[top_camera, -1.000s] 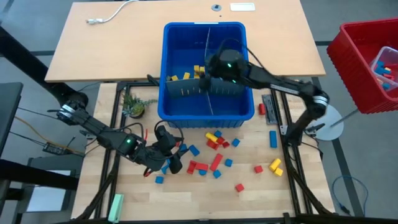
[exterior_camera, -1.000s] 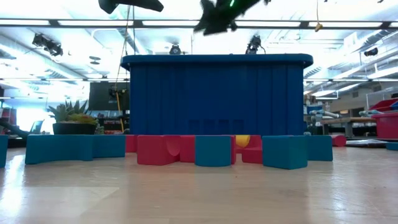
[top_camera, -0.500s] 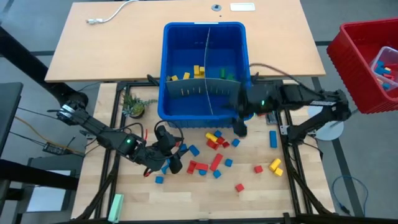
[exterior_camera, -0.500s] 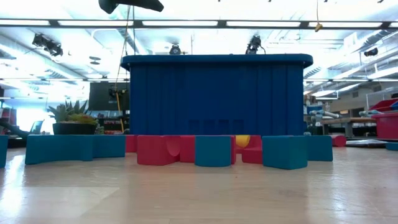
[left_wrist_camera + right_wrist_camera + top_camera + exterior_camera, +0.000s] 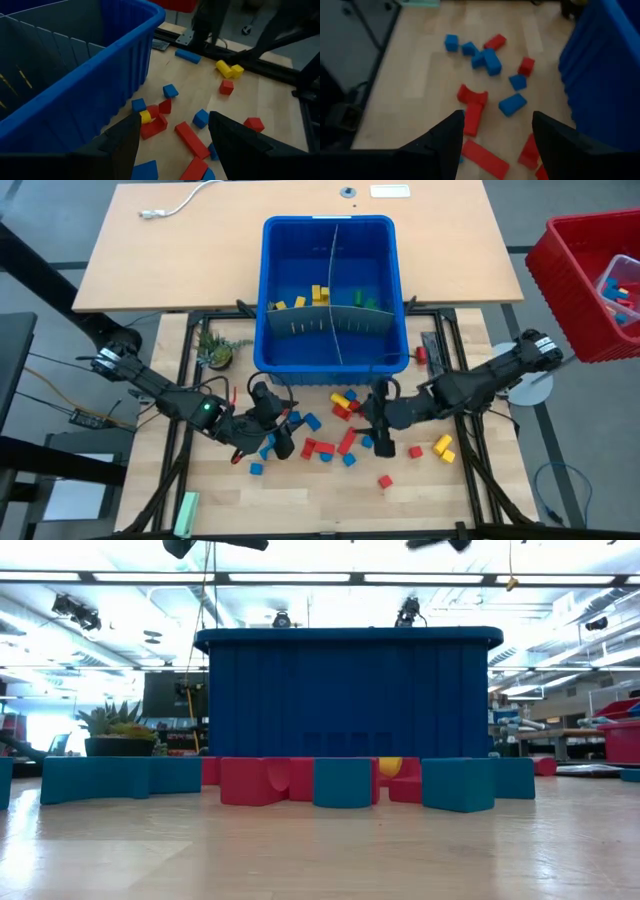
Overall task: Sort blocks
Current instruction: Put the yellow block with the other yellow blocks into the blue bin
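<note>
The blue bin (image 5: 333, 300) stands at the 12 o'clock side of the wooden table (image 5: 420, 490). Grey dividers split it into compartments. Some yellow and green blocks (image 5: 318, 297) lie inside it, near the middle divider.

Most loose blocks (image 5: 338, 430) lie on the table just in front of the bin, toward 6 o'clock from it. They are red, blue and yellow, scattered and partly touching. A yellow pair (image 5: 443, 447) lies toward 4 o'clock, with a red one (image 5: 415, 451) beside it. One long blue block (image 5: 438, 403) lies at about 3 o'clock of the pile.

The left gripper (image 5: 277, 430) is high over the table at about 7 o'clock from the bin, well above the blue blocks there. In the left wrist view its fingers (image 5: 125, 142) stand wide apart with nothing between them; red and blue blocks lie on the wood beyond.

The right gripper (image 5: 380, 430) is over the pile, at about 5 o'clock from the bin. In the right wrist view its fingers (image 5: 447, 140) are parted and hold nothing; a long red block (image 5: 472, 119) lies on the table between them, farther off.

A small plant (image 5: 215, 352) stands at the bin's 8 o'clock corner. A red crate (image 5: 590, 280) is off the table at 2 o'clock. A pale green bar (image 5: 186, 513) lies at the 7 o'clock corner.
</note>
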`<act>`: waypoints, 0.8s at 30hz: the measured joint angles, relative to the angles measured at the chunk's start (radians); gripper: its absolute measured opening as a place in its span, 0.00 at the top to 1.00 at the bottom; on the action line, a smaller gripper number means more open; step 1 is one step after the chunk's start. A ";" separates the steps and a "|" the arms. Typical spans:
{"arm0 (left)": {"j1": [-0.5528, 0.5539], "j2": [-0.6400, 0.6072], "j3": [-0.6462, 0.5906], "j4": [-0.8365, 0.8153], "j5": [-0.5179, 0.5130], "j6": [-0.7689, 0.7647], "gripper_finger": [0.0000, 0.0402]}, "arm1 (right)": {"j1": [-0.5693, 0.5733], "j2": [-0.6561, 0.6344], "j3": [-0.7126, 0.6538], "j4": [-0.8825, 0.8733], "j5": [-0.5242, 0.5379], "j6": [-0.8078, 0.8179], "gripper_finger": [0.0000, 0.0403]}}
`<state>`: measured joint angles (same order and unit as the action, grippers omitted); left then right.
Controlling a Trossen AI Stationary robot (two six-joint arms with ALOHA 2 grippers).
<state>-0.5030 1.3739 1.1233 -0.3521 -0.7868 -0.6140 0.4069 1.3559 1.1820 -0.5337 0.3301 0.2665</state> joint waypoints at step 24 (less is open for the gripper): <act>0.000 0.000 0.000 0.051 0.001 0.000 0.39 | -0.225 0.168 -0.425 0.456 0.029 0.080 0.54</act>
<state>-0.5030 1.3739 1.1233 -0.3015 -0.7860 -0.6136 0.1824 1.5235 0.7570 -0.0777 0.3588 0.3466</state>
